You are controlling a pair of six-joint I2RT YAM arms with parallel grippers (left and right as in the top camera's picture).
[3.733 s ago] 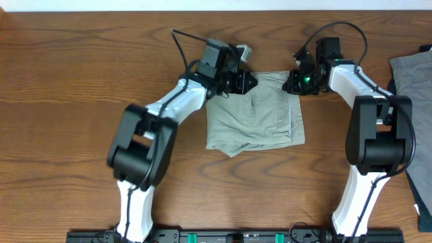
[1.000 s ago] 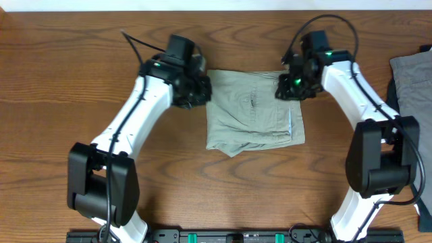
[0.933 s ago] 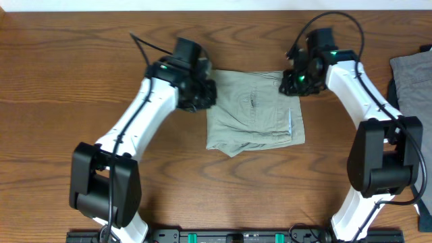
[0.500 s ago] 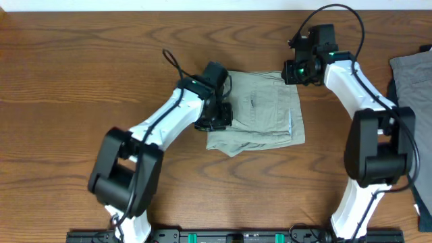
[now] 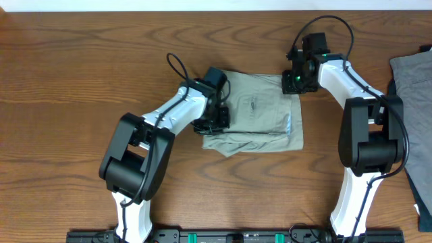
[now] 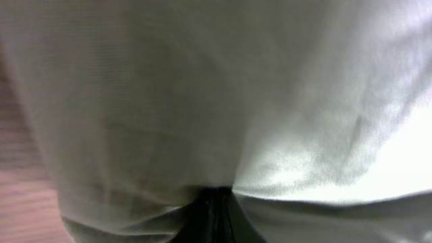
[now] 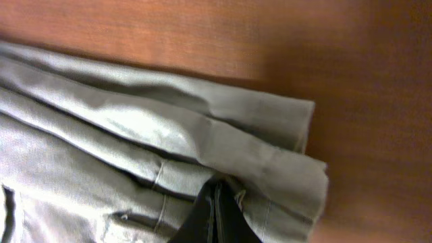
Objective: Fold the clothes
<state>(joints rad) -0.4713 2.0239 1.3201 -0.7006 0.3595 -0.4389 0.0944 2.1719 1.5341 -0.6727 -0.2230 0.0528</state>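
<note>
The pale khaki shorts lie folded in a rough rectangle at the middle of the table. My left gripper sits on their left side. In the left wrist view the shorts fill the frame and pucker around the shut left gripper. My right gripper is at the shorts' upper right corner. In the right wrist view the right gripper is shut, its tips tucked under the layered waistband folds of the shorts.
A plain grey garment lies at the right edge of the wooden table, close behind the right arm. Bare wood shows beyond the shorts' corner in the right wrist view.
My left gripper swung from the shorts' left edge rightward and down onto the cloth, taking the upper left corner inward. My right gripper closed at the upper right corner.
</note>
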